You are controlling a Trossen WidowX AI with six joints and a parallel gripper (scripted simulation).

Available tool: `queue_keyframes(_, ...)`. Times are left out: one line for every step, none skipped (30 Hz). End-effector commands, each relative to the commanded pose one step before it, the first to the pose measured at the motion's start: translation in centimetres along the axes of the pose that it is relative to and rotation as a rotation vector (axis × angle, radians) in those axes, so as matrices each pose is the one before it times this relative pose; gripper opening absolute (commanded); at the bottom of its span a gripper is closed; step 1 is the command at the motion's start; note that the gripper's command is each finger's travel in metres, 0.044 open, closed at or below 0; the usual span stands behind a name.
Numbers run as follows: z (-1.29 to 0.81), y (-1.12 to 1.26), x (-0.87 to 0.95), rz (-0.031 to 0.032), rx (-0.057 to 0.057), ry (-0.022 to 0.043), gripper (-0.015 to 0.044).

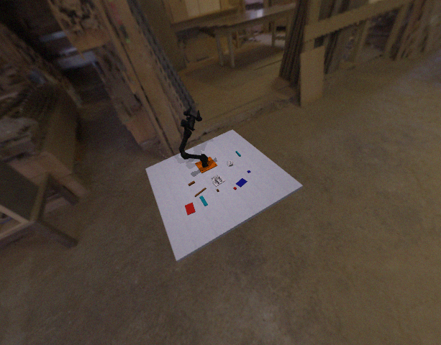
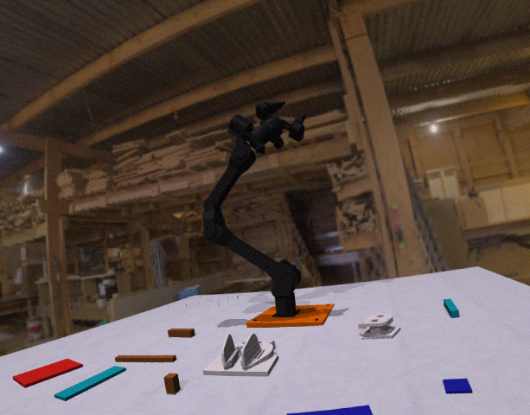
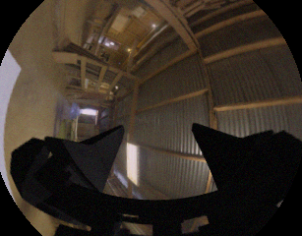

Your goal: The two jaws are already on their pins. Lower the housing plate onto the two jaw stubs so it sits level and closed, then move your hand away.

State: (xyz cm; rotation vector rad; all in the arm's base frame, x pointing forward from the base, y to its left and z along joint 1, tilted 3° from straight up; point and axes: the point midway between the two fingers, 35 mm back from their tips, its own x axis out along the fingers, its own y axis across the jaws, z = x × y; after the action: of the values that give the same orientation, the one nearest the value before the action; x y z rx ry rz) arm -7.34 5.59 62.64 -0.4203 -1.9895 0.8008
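Observation:
A white base plate (image 1: 213, 182) (image 2: 213, 370) lies on the table and carries two white jaws. The left jaw (image 2: 227, 351) and right jaw (image 2: 250, 352) show as two dark-sided fins standing up side by side, with a gap between them; their pins are hidden. A small white plate with two round holes, seemingly the housing plate (image 1: 230, 162) (image 2: 377, 319), sits raised on a white stand to the right of the jaws in the exterior view, apart from them. My gripper (image 2: 294, 111) (image 3: 157, 128) is open and empty, high above the orange arm base, far from both.
Around the white pieces lie brown blocks (image 2: 181, 332) (image 2: 144, 358) (image 2: 171, 383), a red slab (image 1: 190, 208) (image 2: 47, 372), teal bars (image 1: 203, 200) (image 2: 90, 383) (image 2: 450, 308), blue plates (image 1: 241, 182) (image 2: 456, 386) and a small red piece (image 1: 234, 187). The orange arm base (image 2: 314, 313) stands behind.

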Motion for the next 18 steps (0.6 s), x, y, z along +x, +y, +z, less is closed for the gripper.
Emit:
queue_keyframes(-0.839, 3.139, 1.195, 0.08931, 0.0687, 0.03238, 0.044)
queue_keyframes(-0.234, 0.653, 0.289, 0.02084, 0.0167, 0.00807, 0.044)
queue_keyframes(-0.259, 0.68, 0.305, 0.02179, 0.0176, 0.00886, 0.044)
queue_keyframes(-0.273, 0.673, 0.306, 0.02164, 0.0176, 0.00924, 0.044)
queue_keyframes(-0.286, 0.665, 0.307, 0.02149, 0.0177, 0.00961, 0.044)
queue_keyframes(-0.299, 0.656, 0.308, 0.02132, 0.0177, 0.00998, 0.044)
queue_keyframes(-0.311, 0.648, 0.309, 0.02116, 0.0178, 0.01034, 0.044)
queue_keyframes(-0.324, 0.639, 0.31, 0.02098, 0.0178, 0.0107, 0.044)
queue_keyframes(-0.336, 0.63, 0.31, 0.02081, 0.0179, 0.01105, 0.044)
queue_keyframes(-0.348, 0.621, 0.311, 0.02062, 0.0179, 0.0114, 0.044)
queue_keyframes(-0.359, 0.612, 0.312, 0.02043, 0.018, 0.01174, 0.044)
queue_keyframes(-0.37, 0.608, 0.315, 0.02052, 0.0192, 0.01209, 0.044)
queue_keyframes(-0.383, 0.6, 0.318, 0.02041, 0.0193, 0.01249, 0.044)
queue_keyframes(-0.394, 0.59, 0.319, 0.0202, 0.0194, 0.01284, 0.044)
queue_keyframes(-0.405, 0.579, 0.32, 0.01998, 0.0195, 0.01317, 0.044)
queue_keyframes(-0.415, 0.568, 0.321, 0.01976, 0.0195, 0.0135, 0.044)
queue_keyframes(-0.426, 0.557, 0.322, 0.01953, 0.0196, 0.01382, 0.044)
queue_keyframes(-0.436, 0.546, 0.323, 0.0193, 0.0196, 0.01414, 0.044)
